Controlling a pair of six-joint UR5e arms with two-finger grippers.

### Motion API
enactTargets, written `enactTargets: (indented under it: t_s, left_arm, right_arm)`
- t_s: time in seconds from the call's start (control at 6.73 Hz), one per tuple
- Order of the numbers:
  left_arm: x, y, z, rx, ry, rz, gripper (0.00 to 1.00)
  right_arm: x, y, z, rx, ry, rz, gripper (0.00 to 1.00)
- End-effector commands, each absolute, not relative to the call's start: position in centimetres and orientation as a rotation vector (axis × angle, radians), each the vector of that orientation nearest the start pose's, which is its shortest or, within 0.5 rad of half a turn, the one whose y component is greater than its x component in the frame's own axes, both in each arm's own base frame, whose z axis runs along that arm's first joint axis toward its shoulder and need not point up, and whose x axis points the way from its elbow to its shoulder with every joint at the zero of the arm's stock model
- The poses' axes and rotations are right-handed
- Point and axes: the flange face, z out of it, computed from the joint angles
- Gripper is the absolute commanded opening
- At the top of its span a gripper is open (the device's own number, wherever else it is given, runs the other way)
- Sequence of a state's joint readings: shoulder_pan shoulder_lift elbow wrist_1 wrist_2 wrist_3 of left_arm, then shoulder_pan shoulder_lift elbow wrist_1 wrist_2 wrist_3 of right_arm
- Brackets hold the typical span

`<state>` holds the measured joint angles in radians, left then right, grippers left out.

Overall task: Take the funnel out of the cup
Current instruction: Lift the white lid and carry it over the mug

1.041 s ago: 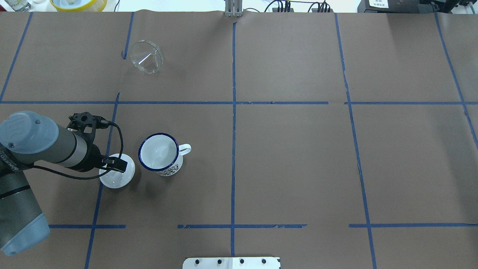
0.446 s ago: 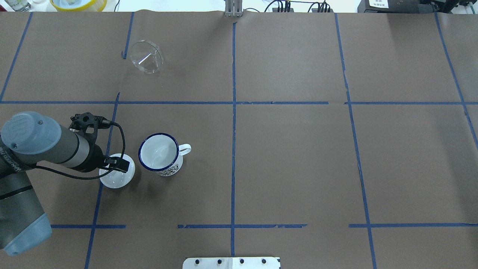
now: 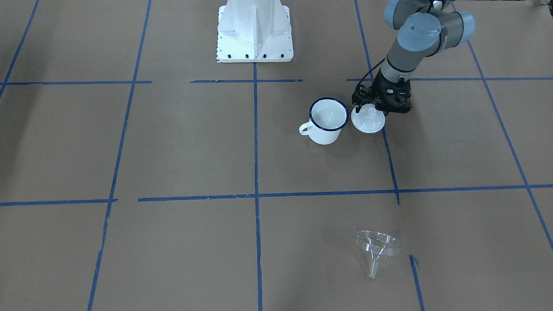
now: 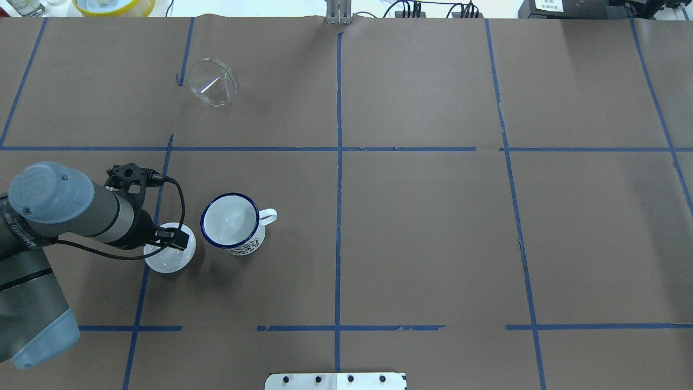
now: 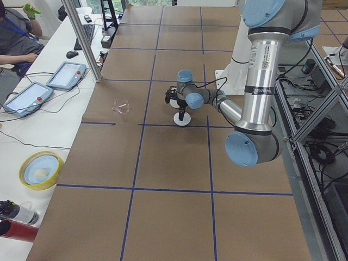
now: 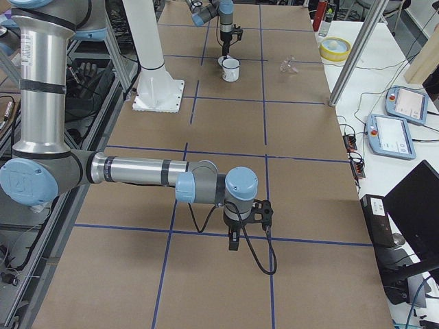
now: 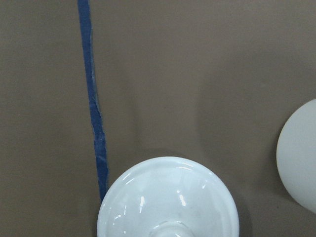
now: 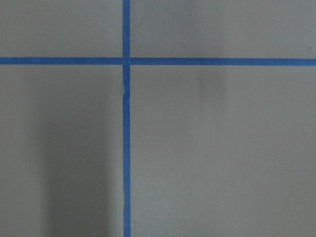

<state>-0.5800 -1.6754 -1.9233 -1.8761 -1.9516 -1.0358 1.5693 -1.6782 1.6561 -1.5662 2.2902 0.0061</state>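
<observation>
left claw (image 4: pixel 174 238) hangs right over white domed lid (image 4: pixel 165 261), which sits on paper just beside cup (image 4: pixel 231 221). cannot tell if claw wide or narrow, fingers hidden under wrist. funnel (image 4: pixel 213 82) out, looks tipped on side, far part of table, well apart from cup. cup upright, nothing inside, handle pointing right. i judge task not done; lid still to be gripped. right claw (image 6: pixel 234 241) far off, low over tape line; its grip i cannot tell.

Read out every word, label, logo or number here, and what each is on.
"UR": faint logo on the left arm's joint cap.
Lettering on the left arm's tube: too small to read.
Dark print on the cup: blurred, unreadable.
Label on the black box: too small.
</observation>
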Motion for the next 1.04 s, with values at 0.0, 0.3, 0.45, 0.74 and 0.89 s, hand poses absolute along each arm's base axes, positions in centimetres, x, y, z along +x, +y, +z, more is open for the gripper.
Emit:
enactTargets:
  t_s: [0.0, 0.3, 0.45, 0.74, 0.89]
  left_arm:
    - [39.1, -37.2, 40.7, 0.092, 0.836, 0.103, 0.36]
    - [38.9, -37.1, 40.3, 0.097, 0.842, 0.103, 0.00]
    - [38.5, -37.0, 39.8, 0.102, 0.848, 0.103, 0.00]
    - [34.0, -35.0, 37.9, 0.133, 0.877, 0.096, 0.00]
    - [30.2, -34.8, 37.1, 0.160, 0.885, 0.059, 0.00]
  right_arm:
    - [6.7, -44.5, 67.1, -0.020, -0.719, 0.011, 1.00]
    - [6.7, -44.5, 67.1, -0.020, -0.719, 0.011, 1.00]
    - [6.7, -44.5, 67.0, -0.019, -0.719, 0.010, 1.00]
    - [6.7, -44.5, 67.0, -0.019, -0.719, 0.010, 1.00]
    - [6.7, -44.5, 67.0, -0.019, -0.719, 0.010, 1.00]
